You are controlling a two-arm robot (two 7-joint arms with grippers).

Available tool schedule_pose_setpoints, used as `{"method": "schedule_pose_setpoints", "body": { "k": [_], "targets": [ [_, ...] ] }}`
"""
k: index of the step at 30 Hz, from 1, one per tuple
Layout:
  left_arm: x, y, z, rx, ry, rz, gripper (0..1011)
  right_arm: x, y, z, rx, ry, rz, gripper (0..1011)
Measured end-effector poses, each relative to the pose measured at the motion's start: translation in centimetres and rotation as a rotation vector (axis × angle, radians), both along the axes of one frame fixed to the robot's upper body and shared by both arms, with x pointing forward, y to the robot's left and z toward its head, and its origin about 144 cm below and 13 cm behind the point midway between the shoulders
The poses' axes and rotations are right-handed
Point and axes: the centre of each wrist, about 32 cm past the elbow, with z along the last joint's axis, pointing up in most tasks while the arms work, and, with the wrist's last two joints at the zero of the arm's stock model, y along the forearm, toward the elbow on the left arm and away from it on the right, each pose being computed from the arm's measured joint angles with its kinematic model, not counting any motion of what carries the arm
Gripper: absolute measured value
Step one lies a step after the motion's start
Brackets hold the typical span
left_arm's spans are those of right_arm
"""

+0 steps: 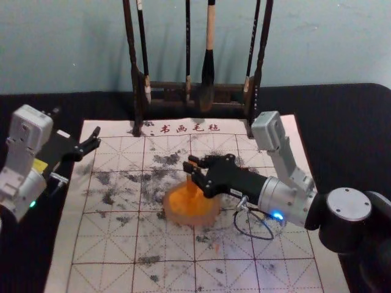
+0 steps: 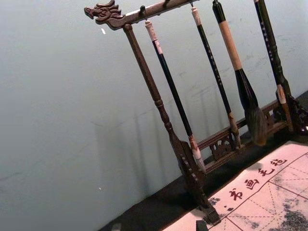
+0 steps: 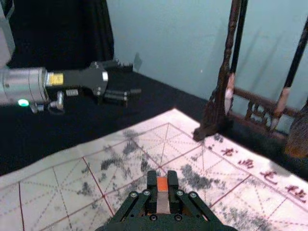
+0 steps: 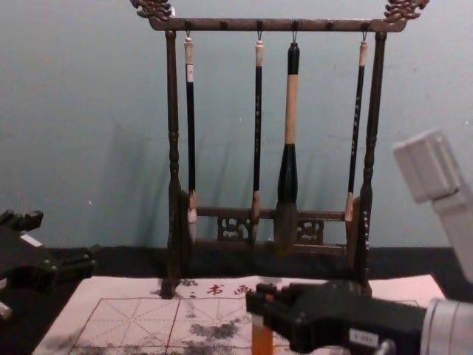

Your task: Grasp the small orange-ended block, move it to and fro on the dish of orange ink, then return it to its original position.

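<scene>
Background, head view: we see a plain pale blue-green wall (image 1: 67, 49) across the top, meeting a black-covered table (image 1: 345, 131). In the chest view, we note a dark carved wooden rack (image 4: 222, 25) before the wall, with faint shadows behind. Right wrist view, upper left: black drapery (image 3: 72, 33) hangs in folds.

the rack (image 4: 332, 26) is carved wood with a slight gloss. the mat (image 1: 101, 274) looks like matt cloth, the wall (image 1: 324, 49) smooth and matt.
</scene>
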Motion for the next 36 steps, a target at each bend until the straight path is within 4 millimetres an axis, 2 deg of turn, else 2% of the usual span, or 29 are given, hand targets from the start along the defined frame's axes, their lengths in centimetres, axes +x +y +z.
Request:
{"method": "schedule_pose_setpoints", "body": {
  "k": [8,16,28,36],
  "targets": [
    [0.0,0.0,0.0,0.000,0.000,0.000,1001,-1.3,-0.8,2.1,0.048,-0.043,-0.061,131],
    [0.0,0.0,0.0,0.000,0.000,0.000,1001,-3.8,-2.0,3.4,0.061,-0.088,-0.189,131],
    [0.0,0.0,0.0,0.000,0.000,0.000,1001,-6.6,-3.0,3.0,0.026,-0.105,-0.305,131],
    [0.0,0.0,0.0,0.000,0.000,0.000,1001,-7.4,-3.3,2.3,0.019,-0.086,-0.339,131]
  ]
}}
